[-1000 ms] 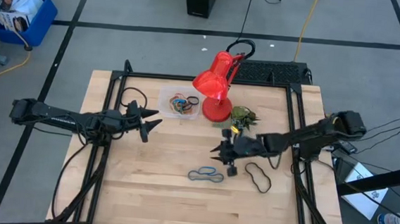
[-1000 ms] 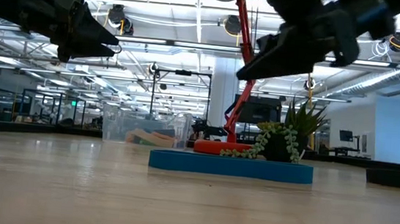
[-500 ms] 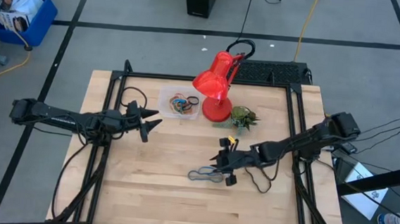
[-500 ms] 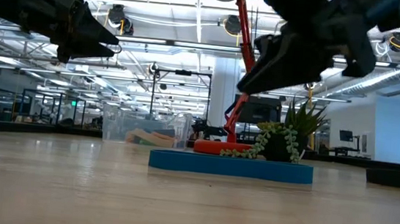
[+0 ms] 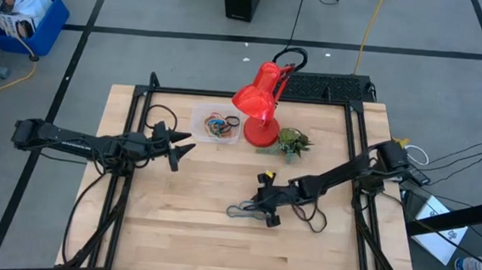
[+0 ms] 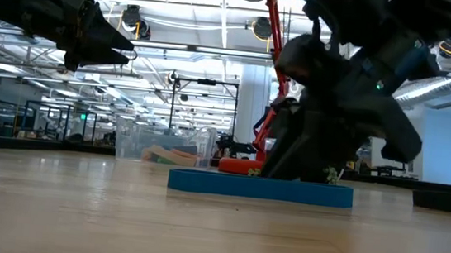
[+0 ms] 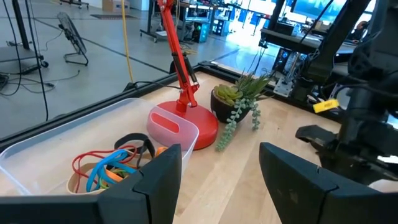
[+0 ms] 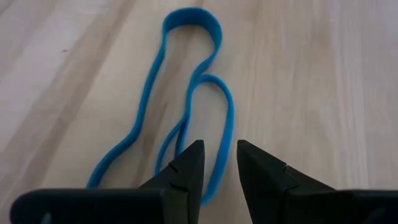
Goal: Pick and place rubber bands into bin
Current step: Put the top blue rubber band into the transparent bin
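In the high view, a blue-grey rubber band (image 5: 244, 210) was seen lying flat on the wooden table (image 5: 190, 251), below and right of the frame's centre, its long axis running left to right. The right gripper (image 5: 263, 211) was lowered onto the band's right end. A black rubber band (image 5: 312, 217) lay just right of it, partly crossed by the right arm. In the upper middle, the clear bin (image 5: 216, 126) was placed just left of the red lamp (image 5: 258, 102), holding a tangle of orange, red, blue and black bands (image 5: 219, 126). A small potted plant (image 5: 292, 141) stood just right of the lamp's base. The left gripper (image 5: 182, 150) was held at centre left, near the bin.

In the low view, the blue band (image 6: 259, 188) was shown edge-on as a flat strip across the centre, and the right gripper (image 6: 275, 169) was seen down at it; its fingers could not be made out here. The left gripper (image 6: 121, 47) was raised well above the table at upper left, something the high view could not show. The bin (image 6: 161, 147) appeared behind, left of centre.

In the left wrist view, the left gripper (image 7: 219, 165) was seen with fingers spread apart and nothing between them. The bin (image 7: 37, 155) occupied the lower left, its bands (image 7: 115, 165) piled loosely inside.

In the right wrist view, the blue band (image 8: 180, 99) was shown as a twisted loop, pinched at mid-length, running from the upper middle to the lower left. The right gripper (image 8: 216, 160) was held with fingertips narrowly parted, straddling one strand.
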`<action>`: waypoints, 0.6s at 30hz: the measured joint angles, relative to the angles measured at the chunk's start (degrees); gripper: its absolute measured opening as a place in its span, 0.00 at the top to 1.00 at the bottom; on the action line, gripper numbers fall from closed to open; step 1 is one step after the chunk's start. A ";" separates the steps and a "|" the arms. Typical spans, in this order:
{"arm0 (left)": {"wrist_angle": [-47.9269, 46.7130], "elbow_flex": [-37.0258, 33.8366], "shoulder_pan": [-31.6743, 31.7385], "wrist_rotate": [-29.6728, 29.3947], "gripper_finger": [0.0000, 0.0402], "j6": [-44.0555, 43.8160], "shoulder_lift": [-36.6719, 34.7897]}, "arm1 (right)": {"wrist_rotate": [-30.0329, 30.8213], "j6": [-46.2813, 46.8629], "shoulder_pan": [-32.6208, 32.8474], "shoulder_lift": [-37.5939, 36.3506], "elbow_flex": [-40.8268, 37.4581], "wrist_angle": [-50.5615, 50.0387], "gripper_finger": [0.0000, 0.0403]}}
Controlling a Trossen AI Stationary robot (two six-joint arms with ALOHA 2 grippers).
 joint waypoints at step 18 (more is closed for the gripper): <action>-0.05 0.00 -0.01 0.00 0.44 0.15 0.00 | -4.79 8.54 -2.89 1.84 0.02 -2.15 0.82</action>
